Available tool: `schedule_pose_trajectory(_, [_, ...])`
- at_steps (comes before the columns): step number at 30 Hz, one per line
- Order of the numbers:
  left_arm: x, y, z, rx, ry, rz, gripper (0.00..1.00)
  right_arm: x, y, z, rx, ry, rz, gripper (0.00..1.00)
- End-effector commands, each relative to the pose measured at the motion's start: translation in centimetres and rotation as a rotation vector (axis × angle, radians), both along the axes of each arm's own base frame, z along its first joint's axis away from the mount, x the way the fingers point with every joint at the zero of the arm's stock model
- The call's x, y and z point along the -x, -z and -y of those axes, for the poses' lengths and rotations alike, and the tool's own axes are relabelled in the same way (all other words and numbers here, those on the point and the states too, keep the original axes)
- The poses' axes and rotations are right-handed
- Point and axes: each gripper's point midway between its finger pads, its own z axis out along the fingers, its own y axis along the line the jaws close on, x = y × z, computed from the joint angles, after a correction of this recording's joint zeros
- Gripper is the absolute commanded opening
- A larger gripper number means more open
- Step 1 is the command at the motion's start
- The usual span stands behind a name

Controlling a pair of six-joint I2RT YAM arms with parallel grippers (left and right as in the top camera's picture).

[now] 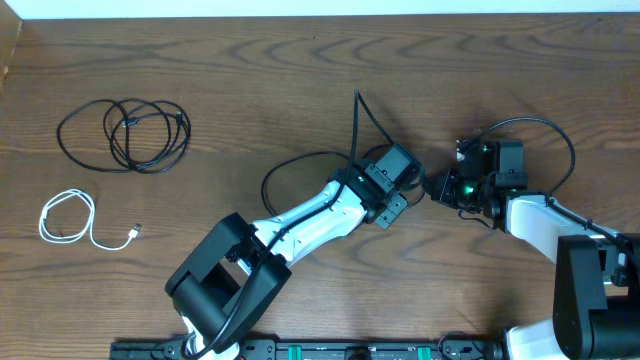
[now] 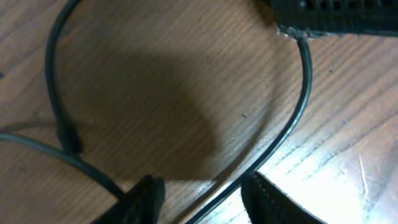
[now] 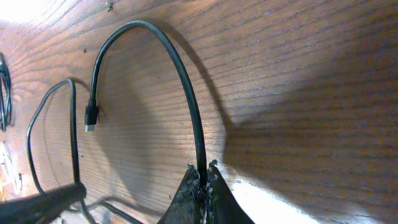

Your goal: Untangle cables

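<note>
Black cable (image 3: 188,87) in right end effector (image 3: 203,179)

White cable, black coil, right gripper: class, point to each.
White cable (image 1: 134,233), overhead view, its plug end.
Black coil (image 1: 186,135), overhead view, right edge of loops.
Right gripper (image 3: 203,169), right wrist view, between fingertips pinching a black cable (image 3: 189,93).

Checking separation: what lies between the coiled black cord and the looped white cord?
Only bare wooden table, seen overhead; coiled black cord and looped white cord lie apart.
</note>
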Motion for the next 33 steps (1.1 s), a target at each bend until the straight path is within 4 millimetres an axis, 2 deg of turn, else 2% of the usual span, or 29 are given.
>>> schedule_pose_trajectory(1, [-0.2, 0.5, -0.4, -0.022, -0.006, 0.008, 0.55, 0.1, -0.3, -0.2, 0.01, -0.016, 0.016, 0.01])
schedule_pose_trajectory(2, [-0.2, 0.6, -0.5, -0.025, -0.005, 0.005, 0.58, 0.2, -0.3, -0.2, 0.01, -0.016, 0.014, 0.01])
schedule_pose_trajectory(3, [-0.2, 0.9, -0.5, -0.031, -0.006, 0.002, 0.77, 0.2, -0.2, -0.2, 0.01, -0.016, 0.013, 0.01])
schedule_pose_trajectory(5, [-0.2, 1.6, -0.8, -0.053, -0.011, -0.004, 0.89, 0.2, -0.2, -0.2, 0.01, -0.016, 0.012, 0.01])
schedule_pose_trajectory(14, [0.7, 5.6, -1.8, -0.09, -0.147, -0.105, 0.91, 0.2, -0.2, -0.2, 0.01, -0.016, 0.011, 0.01])
schedule_pose_trajectory(20, [2.0, 6.0, -1.1, -0.058, -0.128, -0.18, 0.9, 0.2, 0.0, 0.2, 0.033, -0.003, 0.007, 0.01])
schedule_pose_trajectory(26, [3.5, 6.3, -1.2, -0.057, -0.11, -0.254, 0.65, 0.3, 0.1, 0.2, 0.034, -0.002, 0.002, 0.01])
schedule_pose_trajectory(28, [3.6, 6.3, -1.3, -0.061, -0.111, -0.257, 0.5, 0.2, 0.1, 0.3, 0.039, 0.001, 0.002, 0.02])
schedule_pose_trajectory(32, [3.5, 6.3, -1.3, -0.059, -0.109, -0.251, 0.08, 0.3, 0.2, 0.3, 0.039, 0.001, 0.001, 0.07])
schedule_pose_trajectory(33, [3.4, 6.3, -1.3, -0.059, -0.107, -0.249, 0.08, 0.3, 0.2, 0.3, 0.039, 0.001, -0.002, 0.11])
